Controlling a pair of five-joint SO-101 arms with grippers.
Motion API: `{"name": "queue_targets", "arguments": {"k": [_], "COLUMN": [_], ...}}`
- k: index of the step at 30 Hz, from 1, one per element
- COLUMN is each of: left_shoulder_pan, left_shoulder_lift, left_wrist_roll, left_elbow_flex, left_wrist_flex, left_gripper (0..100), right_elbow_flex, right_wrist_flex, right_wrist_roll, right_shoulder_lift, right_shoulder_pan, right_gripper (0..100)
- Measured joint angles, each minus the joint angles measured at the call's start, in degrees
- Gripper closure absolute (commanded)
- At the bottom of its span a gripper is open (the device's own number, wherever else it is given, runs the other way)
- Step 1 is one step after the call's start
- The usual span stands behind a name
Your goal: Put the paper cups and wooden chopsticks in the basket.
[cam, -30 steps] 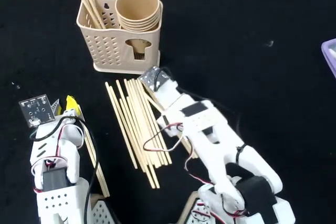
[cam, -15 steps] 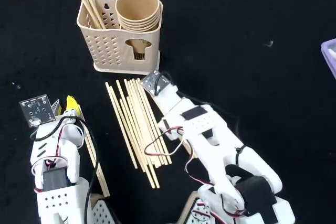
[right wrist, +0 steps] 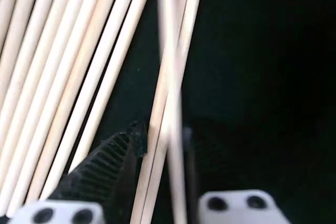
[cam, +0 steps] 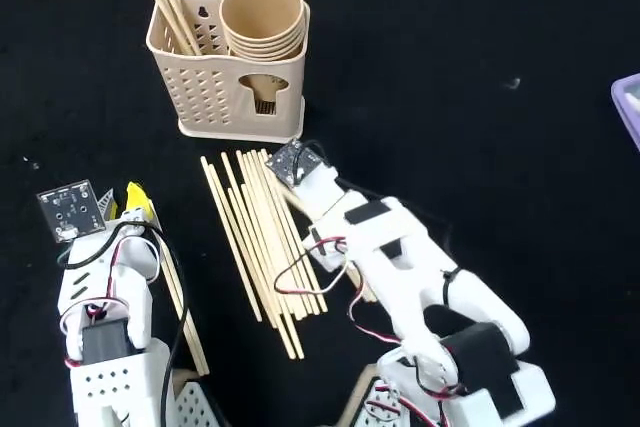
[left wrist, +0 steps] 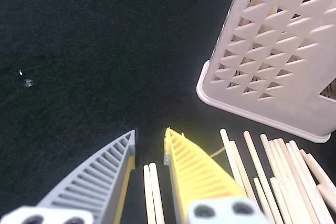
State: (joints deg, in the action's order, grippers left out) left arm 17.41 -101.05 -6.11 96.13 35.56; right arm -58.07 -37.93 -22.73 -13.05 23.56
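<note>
A black cloth-covered counter point(cam: 480, 97) fills the scene, seen from above. At its far side stands a cream perforated basket point(cam: 215, 97). It holds a nested stack of paper cups point(cam: 262, 12) and, in the corner beside them, a few upright sticks point(cam: 172, 7).

In front of the basket, the remaining wooden chopsticks point(cam: 255, 237) lie fanned out on the counter. Over the last second my right arm has eased its wrist a little lower and slightly back from the far end of this fan, just before the basket's base.

The right fingers point(right wrist: 131, 145) are now nearly closed, with what look like two or three of the chopsticks pinched in the narrow gap. I judge a pick-up is under way, though nothing looks clearly raised yet.

The left fingers point(left wrist: 176, 148) sit near the counter, a little apart and gripping nothing. A separate pair of sticks point(left wrist: 152, 192) lies on the counter below them.
</note>
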Motion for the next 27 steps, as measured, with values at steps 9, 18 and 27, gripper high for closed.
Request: {"name": "queue_targets", "arguments": {"k": [9,18,27], "left_shoulder_pan": [-0.35,-0.44,-0.35], "left_shoulder_lift": [0.00,0.00,0.00], "left_wrist_roll": [0.00,0.00,0.00], "left_elbow_flex": [0.00,0.00,0.00], "left_wrist_flex": [0.00,0.00,0.00], "left_gripper": [90,90,90], "right_elbow_flex": [0.62,0.62,0.09], "right_wrist_flex": [-4.48,-19.25,-22.42], "right_wrist_roll": [-1.58,-1.76,1.85], "right_shoulder_lift": [-4.57,-25.93,-42.02], "right_shoulder_pan": [-5.89,-11.60,-7.74], "right_gripper": [98.8,98.8,98.8]}}
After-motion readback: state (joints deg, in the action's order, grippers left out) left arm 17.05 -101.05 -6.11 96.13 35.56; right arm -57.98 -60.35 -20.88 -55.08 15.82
